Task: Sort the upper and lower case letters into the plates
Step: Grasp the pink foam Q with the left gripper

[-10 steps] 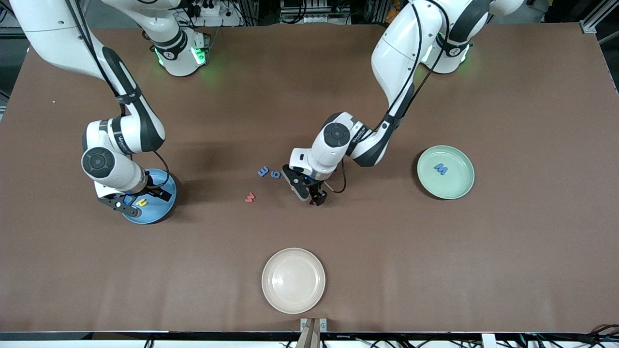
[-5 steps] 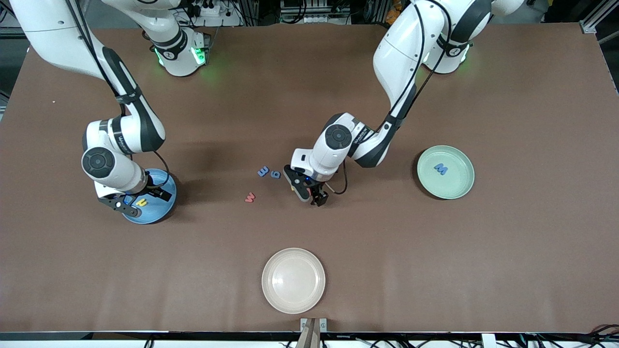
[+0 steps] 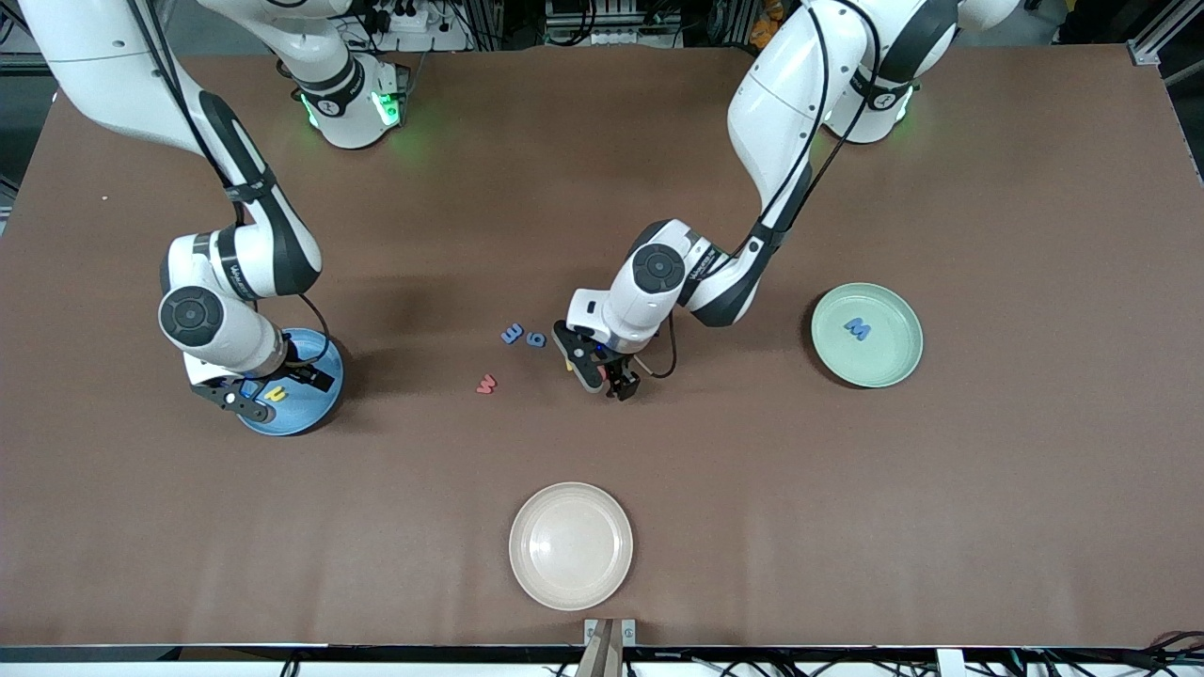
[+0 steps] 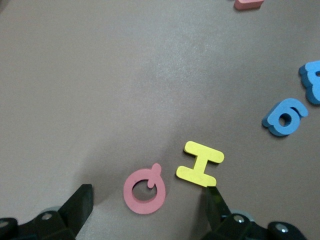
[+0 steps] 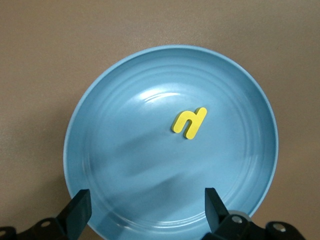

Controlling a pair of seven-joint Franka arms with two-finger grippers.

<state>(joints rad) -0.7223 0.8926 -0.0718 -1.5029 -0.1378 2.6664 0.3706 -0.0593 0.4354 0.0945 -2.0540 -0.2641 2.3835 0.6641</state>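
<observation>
Left gripper (image 3: 612,380) wide open above yellow H (image 4: 200,163) and red Q (image 4: 145,191); right gripper (image 3: 268,391) wide open over blue plate (image 5: 100,120) with yellow n (image 5: 189,122).

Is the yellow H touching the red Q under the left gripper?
Apart. The left wrist view shows bare table between the yellow H and the red Q, the Q lying flat between the left gripper's open fingers and the H at the right finger's tip.

A brown table (image 3: 988,527) under even light, cables (image 3: 602,23) past its edge.
</observation>
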